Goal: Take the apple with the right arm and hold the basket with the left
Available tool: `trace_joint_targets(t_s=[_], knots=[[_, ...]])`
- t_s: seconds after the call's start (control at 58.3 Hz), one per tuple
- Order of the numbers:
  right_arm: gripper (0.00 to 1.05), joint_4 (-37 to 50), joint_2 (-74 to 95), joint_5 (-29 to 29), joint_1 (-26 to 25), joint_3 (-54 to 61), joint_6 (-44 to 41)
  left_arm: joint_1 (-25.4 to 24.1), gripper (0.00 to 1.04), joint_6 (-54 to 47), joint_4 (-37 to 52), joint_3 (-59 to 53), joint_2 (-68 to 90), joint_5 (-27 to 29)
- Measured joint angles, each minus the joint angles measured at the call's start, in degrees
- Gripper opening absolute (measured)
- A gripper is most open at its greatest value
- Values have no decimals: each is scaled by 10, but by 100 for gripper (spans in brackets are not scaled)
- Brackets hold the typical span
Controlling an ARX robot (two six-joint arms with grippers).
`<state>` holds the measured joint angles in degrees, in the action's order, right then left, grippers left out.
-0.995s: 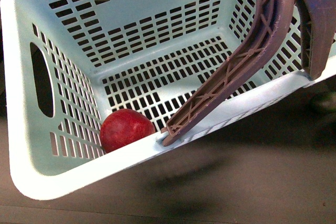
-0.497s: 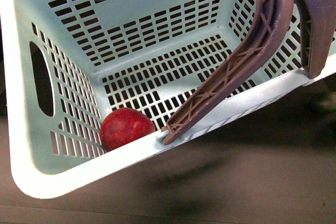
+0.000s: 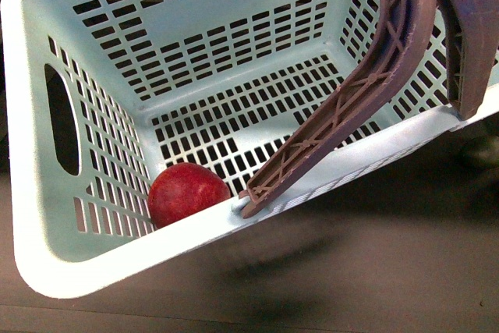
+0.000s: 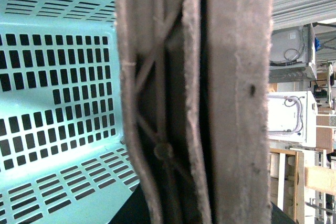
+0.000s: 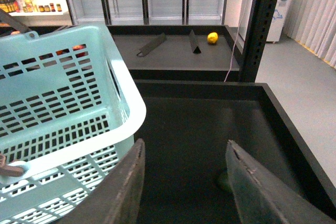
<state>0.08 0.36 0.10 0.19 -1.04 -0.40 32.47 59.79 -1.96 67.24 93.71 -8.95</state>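
Here, right claw (image 5: 185, 148) gapes empty, left claw straddles basket's handle; likely slick, firm apple (image 3: 187, 193) in basket's (image 3: 117, 263) corner needs gripping across its middle.

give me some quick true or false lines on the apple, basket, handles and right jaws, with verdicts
1. The apple lies in a corner of the basket. True.
2. The right gripper has its jaws shut on the apple. False: they are open and empty, outside the basket.
3. The handles are folded flat on the rim. False: they are swung up.
4. A yellow object sits on the dark shelf beyond. True.
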Motion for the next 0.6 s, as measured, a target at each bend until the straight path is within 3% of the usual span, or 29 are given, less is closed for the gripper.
trace_joint_targets(t_s=[0.24, 0.48, 0.6], knots=[[96, 0, 0, 0, 0, 0, 0, 0, 15, 0, 0, 0, 0, 0], [96, 0, 0, 0, 0, 0, 0, 0, 15, -1, 3, 0, 0, 3], [96, 0, 0, 0, 0, 0, 0, -7, 15, 6, 119, -34, 0, 46]])
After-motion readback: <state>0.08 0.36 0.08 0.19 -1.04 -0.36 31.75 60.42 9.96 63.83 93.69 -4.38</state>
